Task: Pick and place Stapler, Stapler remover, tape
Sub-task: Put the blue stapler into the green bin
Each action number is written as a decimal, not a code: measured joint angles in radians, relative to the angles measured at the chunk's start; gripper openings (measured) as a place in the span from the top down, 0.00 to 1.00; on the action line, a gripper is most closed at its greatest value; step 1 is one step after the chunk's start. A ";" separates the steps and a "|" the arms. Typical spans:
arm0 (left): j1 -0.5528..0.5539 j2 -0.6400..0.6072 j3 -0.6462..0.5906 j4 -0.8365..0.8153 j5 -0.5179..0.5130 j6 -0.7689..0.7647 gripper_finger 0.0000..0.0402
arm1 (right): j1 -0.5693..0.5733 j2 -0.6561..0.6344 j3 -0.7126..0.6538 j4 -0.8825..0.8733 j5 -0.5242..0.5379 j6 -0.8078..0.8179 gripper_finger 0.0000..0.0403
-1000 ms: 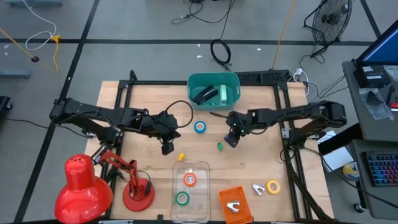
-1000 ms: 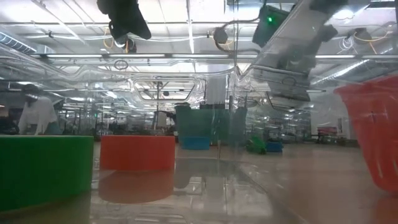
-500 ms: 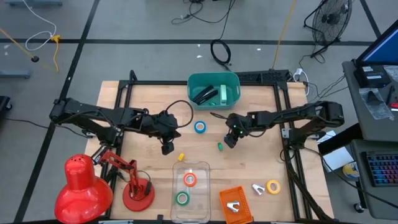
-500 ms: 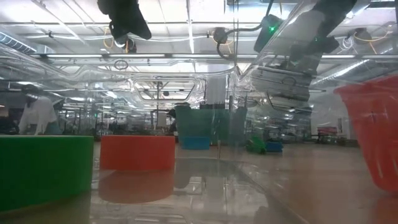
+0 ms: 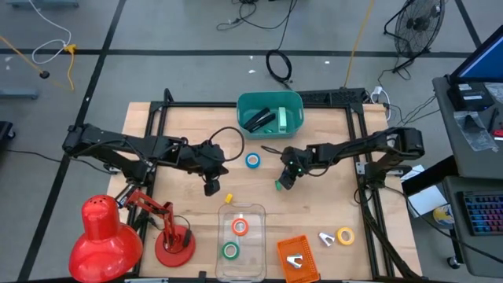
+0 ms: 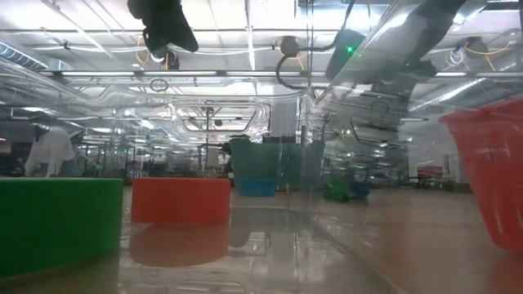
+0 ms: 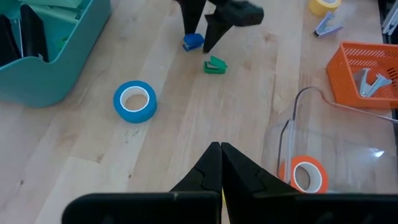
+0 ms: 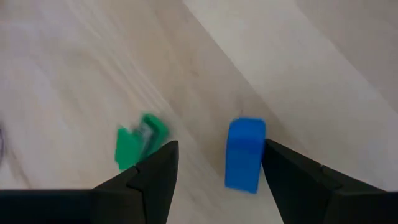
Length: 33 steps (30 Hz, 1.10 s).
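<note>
Right gripper (image 8: 217,163) is low over the wooden table (image 5: 330,196) near its centre, fingers spread apart, with a small blue block (image 8: 245,154) lying on the wood between them and a small green piece (image 8: 138,149) just outside one finger. In the left wrist view the same gripper (image 7: 200,38) stands with its fingertips down beside the blue block (image 7: 193,42), and the green piece (image 7: 215,65) lies just beside them.

Left gripper (image 7: 220,151) hangs above the table left of centre, its fingers pressed together with nothing between them.

Tape positions:
- Blue tape roll (image 5: 252,161) lies flat on the table between the two grippers, just in front of the teal bin (image 5: 271,101).
- Orange tape roll (image 5: 240,227) and green tape roll (image 5: 229,251) lie inside the clear container (image 5: 259,209) at the front of the table.
- Yellow tape roll (image 5: 345,235) lies at the front right, just beside a small silver staple remover (image 5: 325,238).

The teal bin holds dark and green items that cannot be identified. An orange basket (image 5: 297,258) at the front holds a silver metal piece. A red desk lamp (image 5: 106,236) stands at the front left.
</note>
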 joint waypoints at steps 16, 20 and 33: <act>0.000 0.000 0.000 0.001 0.011 0.003 1.00 | 0.000 0.031 -0.002 -0.005 -0.011 0.046 0.73; 0.000 0.000 0.000 0.001 0.011 0.009 1.00 | 0.000 0.032 -0.002 0.004 -0.021 0.083 0.84; 0.000 0.000 0.000 0.002 0.010 0.030 1.00 | -0.033 -0.109 0.209 -0.043 -0.066 0.172 0.84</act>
